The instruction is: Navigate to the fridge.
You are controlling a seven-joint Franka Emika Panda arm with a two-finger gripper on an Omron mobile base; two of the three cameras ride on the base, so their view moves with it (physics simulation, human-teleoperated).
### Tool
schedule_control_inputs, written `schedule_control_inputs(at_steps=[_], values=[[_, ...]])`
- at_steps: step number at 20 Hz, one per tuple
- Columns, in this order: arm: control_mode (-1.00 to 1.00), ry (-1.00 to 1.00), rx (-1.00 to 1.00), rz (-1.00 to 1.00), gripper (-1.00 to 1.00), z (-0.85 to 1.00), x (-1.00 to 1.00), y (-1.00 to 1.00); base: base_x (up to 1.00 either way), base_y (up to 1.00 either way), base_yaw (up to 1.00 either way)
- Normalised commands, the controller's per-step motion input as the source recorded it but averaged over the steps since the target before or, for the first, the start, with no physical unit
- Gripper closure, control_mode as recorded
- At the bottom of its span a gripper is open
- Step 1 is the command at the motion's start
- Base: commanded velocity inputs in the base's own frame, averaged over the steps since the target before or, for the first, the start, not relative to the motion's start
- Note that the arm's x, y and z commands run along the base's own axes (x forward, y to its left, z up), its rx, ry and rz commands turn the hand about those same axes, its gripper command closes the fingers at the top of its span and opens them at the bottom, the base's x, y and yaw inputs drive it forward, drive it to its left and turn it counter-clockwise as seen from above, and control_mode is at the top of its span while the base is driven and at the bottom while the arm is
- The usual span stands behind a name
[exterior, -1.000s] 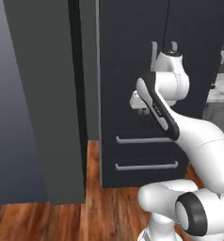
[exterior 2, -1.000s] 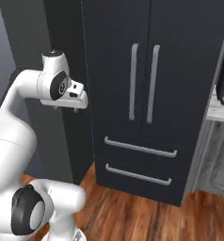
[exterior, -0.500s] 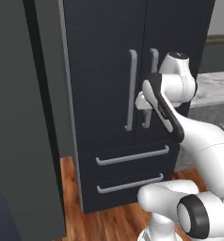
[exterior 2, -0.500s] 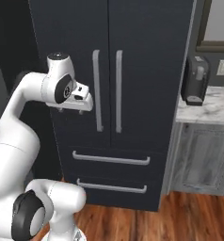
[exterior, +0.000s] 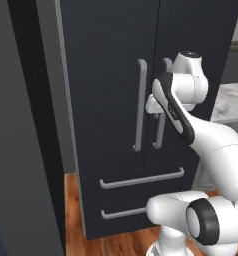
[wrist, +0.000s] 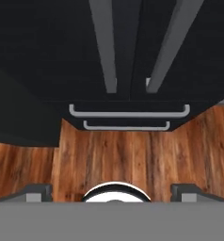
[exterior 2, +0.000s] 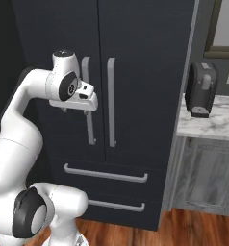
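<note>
The fridge (exterior: 111, 75) is tall and dark, with two long grey vertical handles at its centre and two drawers with horizontal handles below. It stands straight ahead and close in both base views (exterior 2: 140, 53). My gripper (exterior 2: 79, 109) hangs in front of the door handles, pointing down, apart from the doors (exterior: 154, 112). In the hand view the fridge (wrist: 57, 47) is seen from above, with both drawer handles. The gripper (wrist: 112, 190) is open, its fingertips (wrist: 38, 190) wide apart with nothing between them.
A marble counter (exterior 2: 215, 129) on a grey cabinet (exterior 2: 208, 178) adjoins the fridge on the right, with a black coffee machine (exterior 2: 201, 90) on it. A dark wall panel (exterior: 16, 150) stands at the left. Wood floor (wrist: 132, 160) lies before the fridge.
The whole picture has shifted, so the camera has moved: the fridge now sits nearer and more centred, and the wall panel has slid to the left. The arm keeps its pose.
</note>
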Motion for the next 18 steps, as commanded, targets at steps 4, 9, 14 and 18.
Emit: schedule_control_inputs(at_steps=[4,9,14,18], values=[[1.0,0.0,0.0,0.0,-1.0,0.0,0.0,0.0,0.21,-0.54,0.14],[1.0,0.0,0.0,0.0,-1.0,0.0,0.0,0.0,0.32,-0.32,0.08],[1.0,0.0,0.0,0.0,-1.0,0.0,0.0,0.0,0.16,-0.19,0.02],[1.0,0.0,0.0,0.0,-1.0,0.0,0.0,0.0,0.18,-0.12,0.0]])
